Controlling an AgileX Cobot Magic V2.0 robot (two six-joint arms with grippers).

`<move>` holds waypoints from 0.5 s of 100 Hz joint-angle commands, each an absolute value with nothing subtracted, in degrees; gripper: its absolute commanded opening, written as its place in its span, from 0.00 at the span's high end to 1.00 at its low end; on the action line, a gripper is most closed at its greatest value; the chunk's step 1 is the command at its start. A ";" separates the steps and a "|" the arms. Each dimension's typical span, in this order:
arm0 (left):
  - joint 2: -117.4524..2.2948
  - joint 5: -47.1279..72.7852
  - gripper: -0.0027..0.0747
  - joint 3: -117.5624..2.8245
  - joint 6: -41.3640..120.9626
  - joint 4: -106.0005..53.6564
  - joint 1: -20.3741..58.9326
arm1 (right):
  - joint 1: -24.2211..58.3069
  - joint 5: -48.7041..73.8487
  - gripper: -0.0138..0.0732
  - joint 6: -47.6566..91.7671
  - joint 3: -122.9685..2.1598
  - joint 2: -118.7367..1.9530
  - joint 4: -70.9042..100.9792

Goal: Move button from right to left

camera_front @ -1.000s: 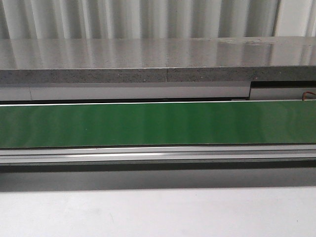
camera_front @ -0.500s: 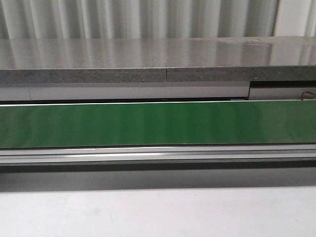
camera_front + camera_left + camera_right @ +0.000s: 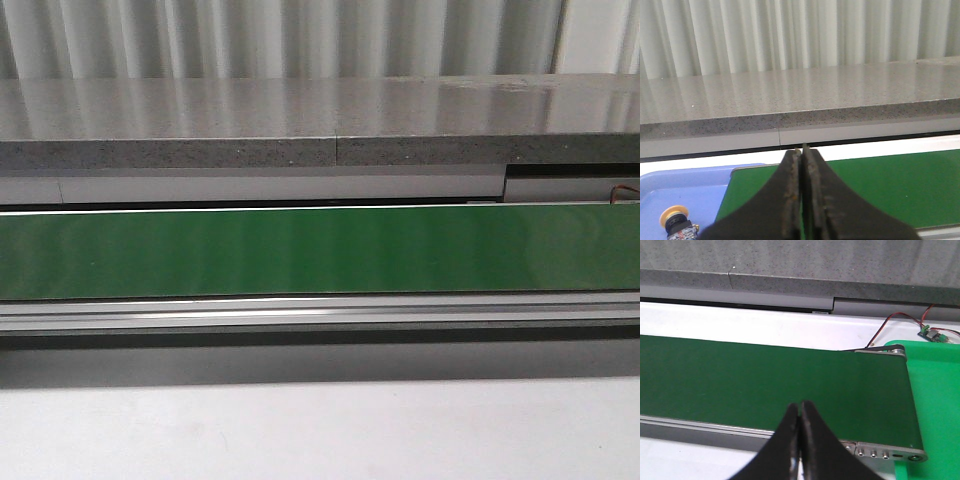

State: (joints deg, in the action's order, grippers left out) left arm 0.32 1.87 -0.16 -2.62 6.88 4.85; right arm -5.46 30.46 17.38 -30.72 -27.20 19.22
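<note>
Yellow-capped button (image 3: 674, 216) in blue tray (image 3: 695, 186)

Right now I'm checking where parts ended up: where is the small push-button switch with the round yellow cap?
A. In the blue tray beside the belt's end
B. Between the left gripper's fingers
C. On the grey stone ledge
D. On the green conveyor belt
A: the left wrist view shows the yellow-capped button lying in the blue tray, off the green belt, with the left gripper shut and empty.

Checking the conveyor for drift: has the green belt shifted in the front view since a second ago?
No. The green belt sits unchanged below the grey counter.
</note>
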 commanded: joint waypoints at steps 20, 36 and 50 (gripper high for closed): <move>2.24 -3.11 0.99 1.30 -3.22 6.79 4.99 | -5.16 25.98 0.92 17.83 -31.82 -27.27 19.55; 2.24 -3.11 0.99 1.30 -3.22 6.79 4.99 | -2.22 22.94 0.92 15.85 -28.60 -25.04 14.96; 2.24 -3.11 0.99 1.30 -3.22 6.79 4.99 | 0.48 17.24 0.92 2.91 -23.27 -20.64 4.30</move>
